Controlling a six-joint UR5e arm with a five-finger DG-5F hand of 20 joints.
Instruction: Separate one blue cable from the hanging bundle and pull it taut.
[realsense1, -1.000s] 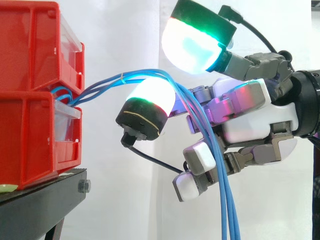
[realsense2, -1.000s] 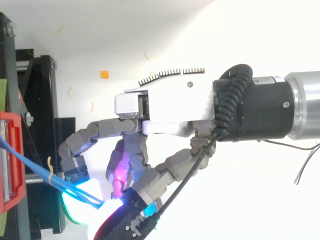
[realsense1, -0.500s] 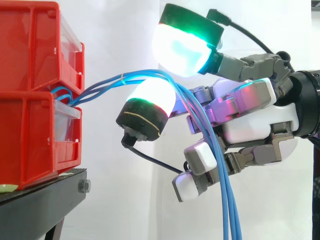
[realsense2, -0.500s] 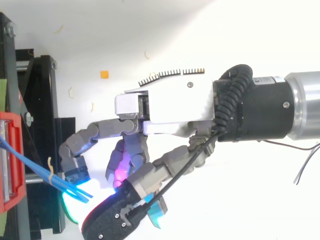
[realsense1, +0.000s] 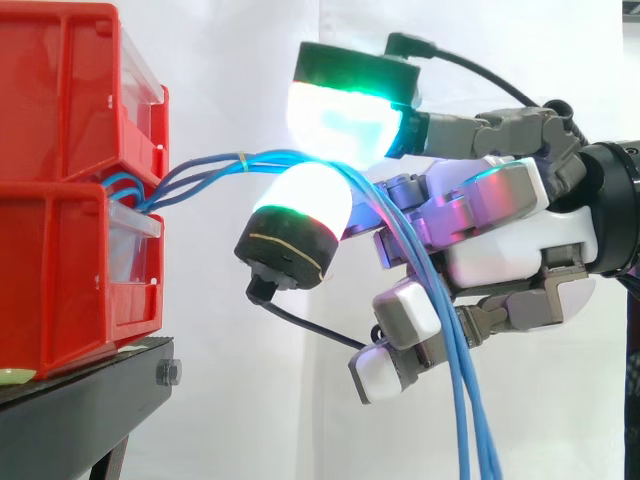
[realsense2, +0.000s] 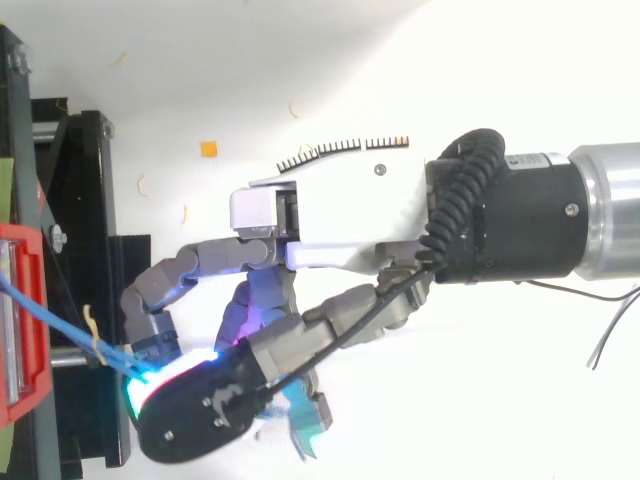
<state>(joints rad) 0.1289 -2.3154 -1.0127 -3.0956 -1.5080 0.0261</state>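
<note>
Side and top views, read from left to right. At the left, two stacked red plastic bins (realsense1: 60, 270) sit on a black metal stand (realsense1: 90, 400), their fronts close to the stand's edge nearest the hand. A bundle of thin blue cables (realsense1: 210, 168) leaves the gap between the bins, gathered by a pale yellow tie (realsense1: 243, 157) just clear of that edge. From there it arches rightward, slack, towards the robot.

At the top of the arch the multi-fingered grey and white hand (realsense1: 510, 240) is closed in a pinch. Two glowing white-green fingertips (realsense1: 345, 105) meet, one above the other, with the cables caught between them. You cannot tell from either view whether one strand or several lie in the pinch. To the right of the pinch the strands drop steeply past the palm, close beside the curled lower fingers, and hang below the hand.

Hazards, as a judgement:
- The tie sits near the pinch, so a pull may tighten the whole bundle rather than one cable.
- The pads are rounded and the cables thin, so a strand may slip out as tension rises.
- The hanging strands may snag on the lower fingers.
- A hard pull may drag the bins over the stand's edge.
</note>
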